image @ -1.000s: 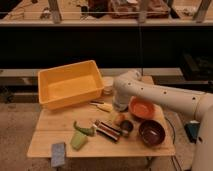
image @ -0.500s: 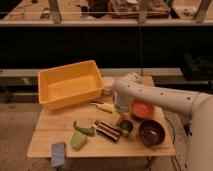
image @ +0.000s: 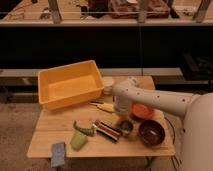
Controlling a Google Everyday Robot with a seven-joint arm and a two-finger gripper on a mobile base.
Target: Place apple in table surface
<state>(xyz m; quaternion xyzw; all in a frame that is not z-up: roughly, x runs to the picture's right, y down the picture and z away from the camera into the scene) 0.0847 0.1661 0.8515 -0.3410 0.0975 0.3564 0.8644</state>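
Observation:
The table surface (image: 55, 127) is a light tan wooden top carrying several items. My white arm reaches in from the right and bends down over the middle of the table. The gripper (image: 120, 115) points down just above the tabletop, between the elongated yellow item (image: 105, 106) and the orange bowl (image: 143, 110), right behind the small metal cup (image: 125, 127). The apple only partly shows beneath the gripper.
A big yellow bin (image: 67, 86) stands at the back left, with a white round container (image: 107, 84) beside it. A dark bowl (image: 151, 133) is at the front right. A dark striped bar (image: 108, 131), a green item (image: 78, 138) and a blue-grey sponge (image: 58, 153) lie along the front.
The arm has lowered toward the table middle. A small orange round thing seen by the metal cup a second ago is now partly covered by the gripper.

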